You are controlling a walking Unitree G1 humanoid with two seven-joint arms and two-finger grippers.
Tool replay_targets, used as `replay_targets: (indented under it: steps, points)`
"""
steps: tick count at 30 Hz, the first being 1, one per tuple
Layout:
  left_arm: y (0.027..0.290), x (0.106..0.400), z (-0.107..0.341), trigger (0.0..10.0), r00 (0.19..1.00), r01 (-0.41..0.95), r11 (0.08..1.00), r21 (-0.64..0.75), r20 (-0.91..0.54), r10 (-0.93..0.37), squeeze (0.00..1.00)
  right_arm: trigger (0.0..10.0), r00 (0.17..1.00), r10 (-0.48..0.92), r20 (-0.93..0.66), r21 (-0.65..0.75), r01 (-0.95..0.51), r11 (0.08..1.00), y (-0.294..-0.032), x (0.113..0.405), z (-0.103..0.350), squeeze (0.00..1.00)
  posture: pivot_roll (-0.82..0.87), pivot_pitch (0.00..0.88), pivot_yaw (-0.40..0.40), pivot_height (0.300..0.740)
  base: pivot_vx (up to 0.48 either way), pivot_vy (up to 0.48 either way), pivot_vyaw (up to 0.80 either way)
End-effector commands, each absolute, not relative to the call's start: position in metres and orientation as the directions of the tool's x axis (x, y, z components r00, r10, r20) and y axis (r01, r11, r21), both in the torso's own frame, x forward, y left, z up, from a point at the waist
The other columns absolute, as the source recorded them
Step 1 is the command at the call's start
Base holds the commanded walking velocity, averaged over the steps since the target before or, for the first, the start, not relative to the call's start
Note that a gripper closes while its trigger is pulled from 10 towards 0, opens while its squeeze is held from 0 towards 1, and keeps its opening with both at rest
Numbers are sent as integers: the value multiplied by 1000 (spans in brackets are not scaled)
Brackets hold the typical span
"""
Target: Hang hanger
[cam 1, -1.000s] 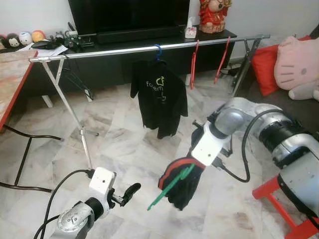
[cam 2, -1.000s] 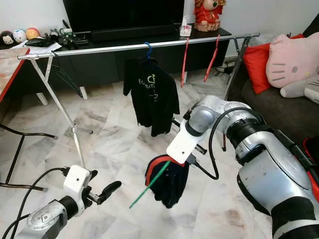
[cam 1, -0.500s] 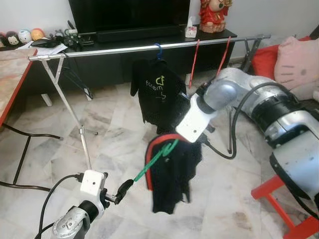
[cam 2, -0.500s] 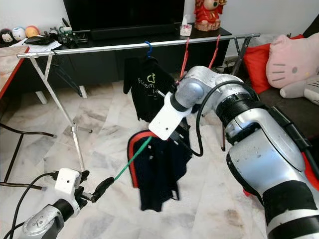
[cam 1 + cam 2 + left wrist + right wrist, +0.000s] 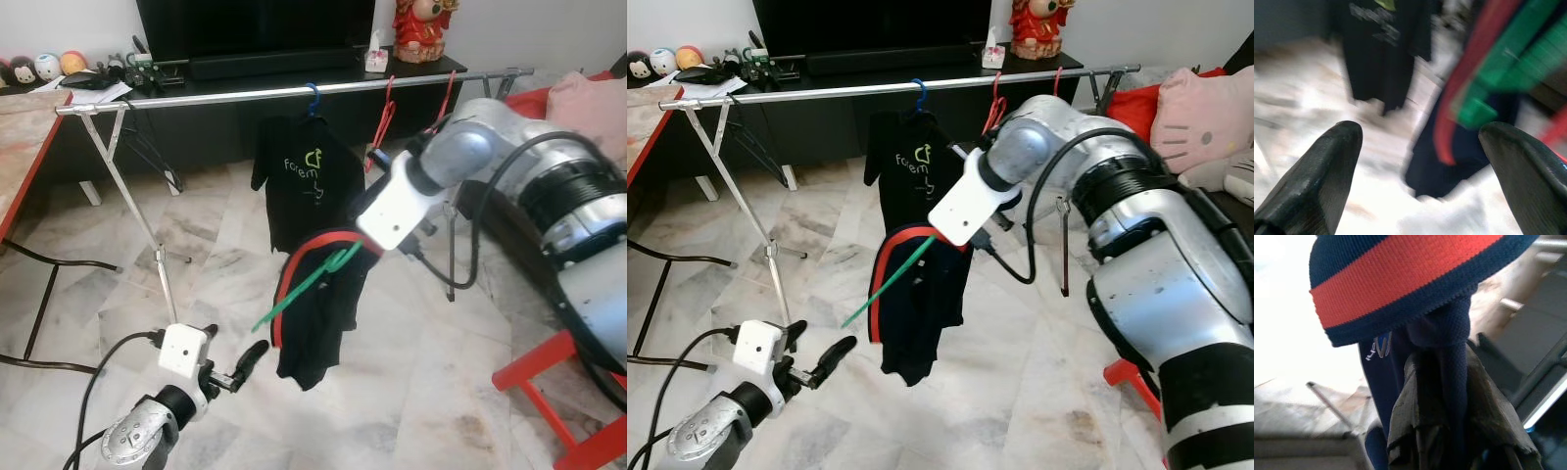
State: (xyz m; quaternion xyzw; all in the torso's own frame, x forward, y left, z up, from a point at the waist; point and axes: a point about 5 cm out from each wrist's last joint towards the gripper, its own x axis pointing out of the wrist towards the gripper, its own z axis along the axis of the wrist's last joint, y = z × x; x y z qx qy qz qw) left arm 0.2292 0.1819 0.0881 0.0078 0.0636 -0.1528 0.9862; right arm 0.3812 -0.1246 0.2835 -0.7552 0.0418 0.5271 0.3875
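A green hanger (image 5: 299,291) carries a navy shirt (image 5: 318,323) with a red collar band (image 5: 1400,281). My right gripper (image 5: 1442,396) is shut on the shirt's neck and the hanger, holding them in mid-air in front of the silver rail (image 5: 225,96). The hanger's long end sticks out to the lower left. On the rail hang a black T-shirt (image 5: 299,186) from a blue hanger and two bare red hangers (image 5: 384,117). Low at the left, my left gripper (image 5: 250,357) is open, its fingers (image 5: 1327,166) apart with nothing between them, just below the hanger's tip.
The rack's slanted leg (image 5: 147,235) stands left of centre. A red stool (image 5: 563,392) and a sofa with a pink cushion (image 5: 588,98) are on the right. A table edge (image 5: 24,166) runs along the left, and a black TV console (image 5: 245,59) sits behind the rail.
My right arm has lifted the hanger and navy shirt higher and nearer the rail. The hanger's green tip, close to my left gripper half a second ago, now hangs above it.
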Motion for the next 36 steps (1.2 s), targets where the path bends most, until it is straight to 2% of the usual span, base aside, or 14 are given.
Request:
replay_targets:
  steps: [1,3,6,10,12,16,17,20,25,27,32,36]
  points:
    - [189,235,104,10000,968,246,969,14,-58,-245,0,10000,429,319,-845,-512,-480,-712,-133,379,285,0,-129,0,0,740,0,0,0]
    - [187,235,107,10000,962,270,963,12,-52,-269,0,10000,415,317,-853,-502,-488,-714,-134,379,280,0,-129,0,3,740,0,0,0]
    - [177,232,108,10000,922,380,925,-5,-84,-379,0,10000,392,339,-855,-506,-489,-711,-133,377,276,0,-127,0,8,740,0,0,0]
    - [177,232,108,10000,924,375,927,-2,-83,-374,0,10000,390,340,-856,-505,-489,-711,-132,377,276,0,-129,0,13,740,0,0,0]
    - [160,226,96,10000,838,524,852,-12,-174,-518,0,10000,442,375,-815,-567,-473,-674,-128,380,292,0,-138,0,21,740,0,0,0]
    - [156,224,92,10000,808,562,826,-24,-196,-556,0,10000,483,369,-794,-590,-470,-657,-133,381,310,0,-153,0,22,740,0,0,0]
    - [156,223,91,10000,808,561,828,-22,-202,-553,0,10000,528,331,-782,-593,-468,-655,-138,383,317,0,-156,0,19,740,0,0,0]
    - [158,222,91,10000,810,556,831,-25,-209,-548,0,10000,570,279,-772,-586,-470,-661,-144,385,322,0,-157,0,17,740,0,0,0]
    - [157,218,90,10000,788,582,813,-31,-224,-573,0,10000,541,348,-766,-615,-457,-643,-138,383,326,0,-158,0,15,740,0,0,0]
    - [147,223,93,10000,783,597,801,-25,-199,-590,0,10000,496,414,-763,-633,-444,-635,-130,378,332,0,-158,0,16,740,0,0,0]
    - [134,233,99,10000,783,608,794,-17,-156,-602,0,10000,491,431,-757,-643,-442,-625,-130,377,337,0,-162,0,14,740,0,0,0]
    - [112,242,104,10000,753,649,760,-33,-115,-647,0,10000,474,468,-746,-662,-445,-603,-130,375,344,0,-171,0,17,740,0,0,0]
